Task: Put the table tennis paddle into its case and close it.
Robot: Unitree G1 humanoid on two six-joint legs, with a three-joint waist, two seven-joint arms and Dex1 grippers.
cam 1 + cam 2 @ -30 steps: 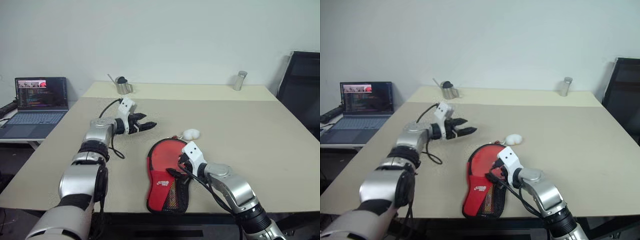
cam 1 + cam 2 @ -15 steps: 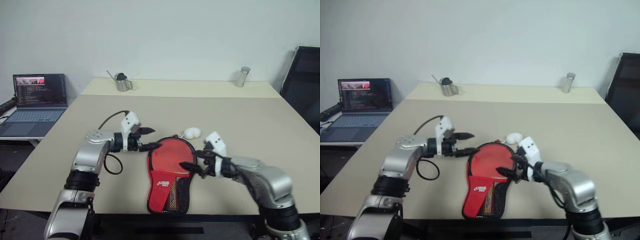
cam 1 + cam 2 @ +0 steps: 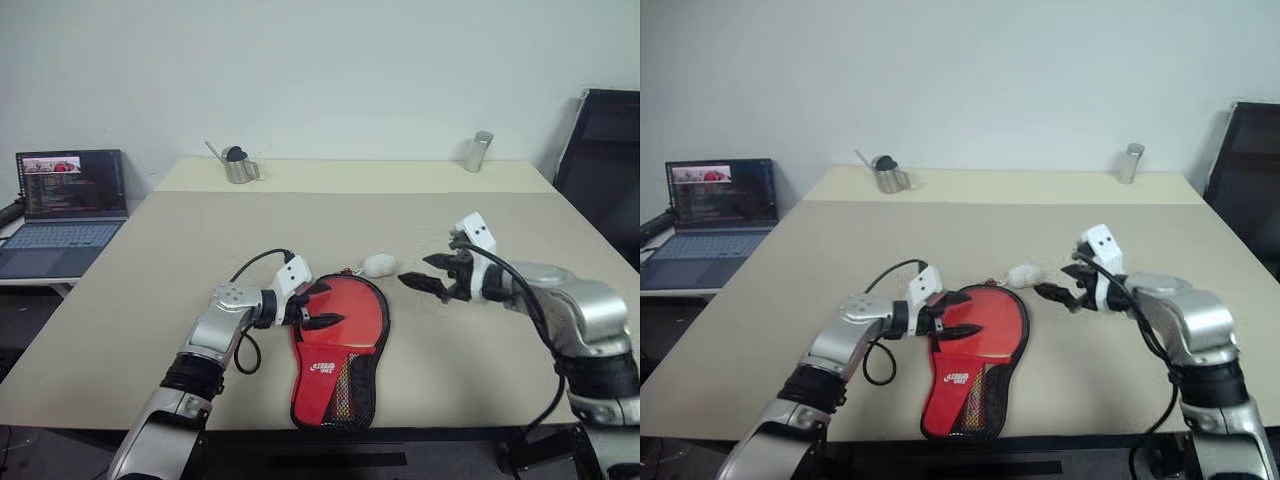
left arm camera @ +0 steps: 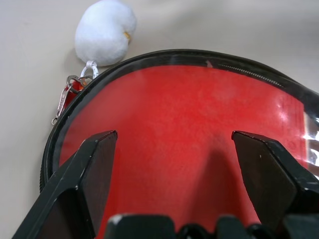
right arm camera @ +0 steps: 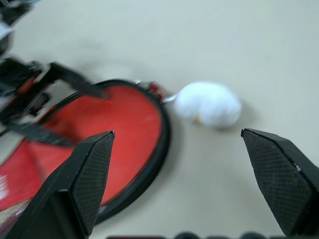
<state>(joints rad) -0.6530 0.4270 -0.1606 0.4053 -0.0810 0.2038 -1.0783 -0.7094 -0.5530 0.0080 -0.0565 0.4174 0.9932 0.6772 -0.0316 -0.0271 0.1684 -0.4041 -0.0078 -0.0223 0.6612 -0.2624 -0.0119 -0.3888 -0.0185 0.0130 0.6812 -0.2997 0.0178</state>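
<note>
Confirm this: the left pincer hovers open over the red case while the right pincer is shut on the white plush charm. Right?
Not quite. The right pincer is open and empty, held apart from the white plush charm, as the left eye view shows. The left pincer does hover open over the red case.

- A small white logo is printed on the red case [image 3: 337, 345], just left of its mesh pocket, but its letters cannot be read.

place: looking like an office or lab room
table [image 3: 560, 250]: wide beige top standing against a plain white wall [image 3: 350, 70]
laptop [image 3: 62, 205]: sitting open on a side desk, screen glowing
chair [image 3: 600, 160]: dark, possibly an office chair, standing at the table's far corner
</note>
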